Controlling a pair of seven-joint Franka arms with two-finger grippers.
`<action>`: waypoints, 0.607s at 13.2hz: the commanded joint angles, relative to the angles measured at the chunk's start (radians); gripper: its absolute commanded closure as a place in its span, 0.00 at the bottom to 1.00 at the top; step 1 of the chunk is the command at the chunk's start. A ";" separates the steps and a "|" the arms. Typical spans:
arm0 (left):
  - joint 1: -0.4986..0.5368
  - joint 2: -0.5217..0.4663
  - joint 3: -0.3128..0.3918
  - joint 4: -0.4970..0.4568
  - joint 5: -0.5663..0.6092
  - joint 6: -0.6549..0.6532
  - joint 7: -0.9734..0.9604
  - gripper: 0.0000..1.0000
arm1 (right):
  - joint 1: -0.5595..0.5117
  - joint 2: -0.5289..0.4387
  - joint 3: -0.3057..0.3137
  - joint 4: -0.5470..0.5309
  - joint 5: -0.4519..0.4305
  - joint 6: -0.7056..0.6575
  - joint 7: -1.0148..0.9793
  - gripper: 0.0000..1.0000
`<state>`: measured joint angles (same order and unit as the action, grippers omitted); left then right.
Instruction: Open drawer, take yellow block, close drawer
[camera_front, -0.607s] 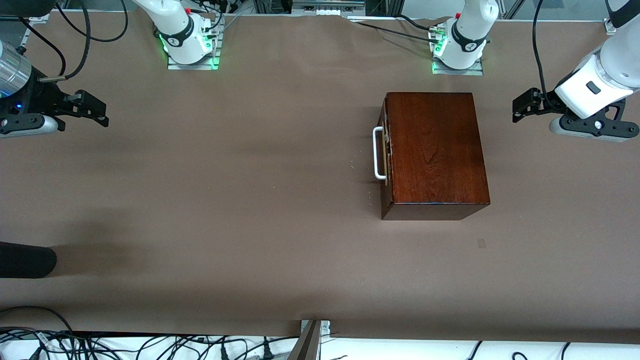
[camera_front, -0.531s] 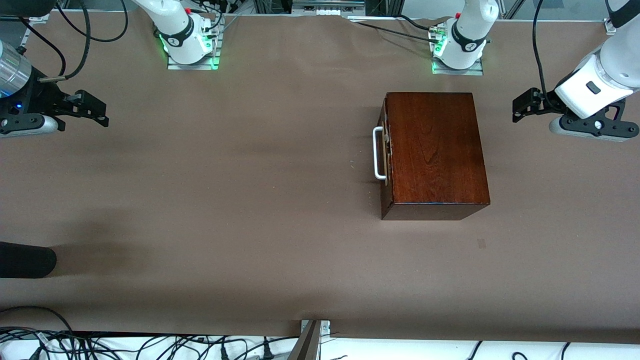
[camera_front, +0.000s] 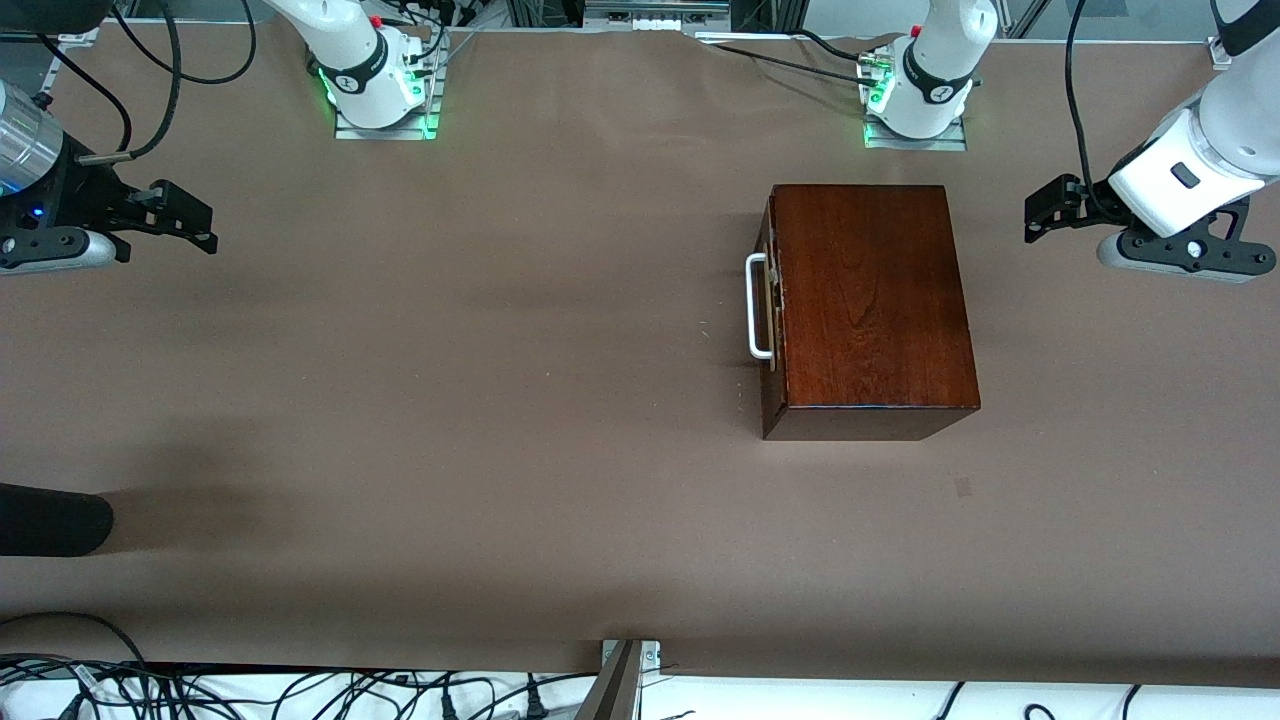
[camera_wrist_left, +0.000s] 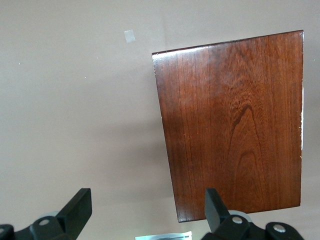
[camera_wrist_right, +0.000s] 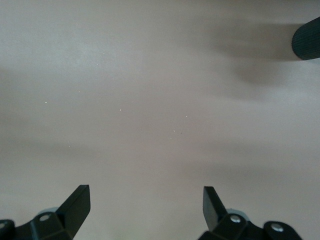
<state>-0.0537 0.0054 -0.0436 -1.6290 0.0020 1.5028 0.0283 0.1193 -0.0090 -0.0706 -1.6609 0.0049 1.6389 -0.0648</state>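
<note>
The mahogany box (camera_front: 870, 300) stands on the table toward the left arm's end, and it also shows in the left wrist view (camera_wrist_left: 235, 120). Its drawer is shut, with the white bar handle (camera_front: 757, 305) on the side facing the right arm's end. The yellow block is hidden. My left gripper (camera_front: 1040, 212) hangs open and empty above the table at the left arm's end, beside the box, and its fingers (camera_wrist_left: 80, 205) frame bare table. My right gripper (camera_front: 195, 225) hangs open and empty above the table at the right arm's end, and its fingers (camera_wrist_right: 77, 202) show over bare table.
A brown cloth (camera_front: 500, 400) covers the table. A black rounded object (camera_front: 50, 520) juts in at the right arm's end, nearer to the front camera, and it also shows in the right wrist view (camera_wrist_right: 307, 40). Cables (camera_front: 300, 690) lie along the front edge.
The left arm's wrist has not moved. The box and the right arm have not moved.
</note>
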 joint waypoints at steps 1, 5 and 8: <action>0.000 0.018 -0.004 0.040 0.019 -0.038 0.007 0.00 | -0.013 0.007 0.011 0.024 -0.010 -0.017 0.003 0.00; -0.003 0.018 -0.015 0.041 -0.061 -0.078 0.012 0.00 | -0.013 0.007 0.009 0.024 -0.010 -0.017 0.003 0.00; -0.032 0.063 -0.077 0.041 -0.097 -0.105 0.019 0.00 | -0.013 0.007 0.009 0.024 -0.010 -0.017 0.003 0.00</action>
<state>-0.0621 0.0130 -0.0792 -1.6270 -0.0781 1.4269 0.0326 0.1193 -0.0090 -0.0707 -1.6609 0.0049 1.6389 -0.0648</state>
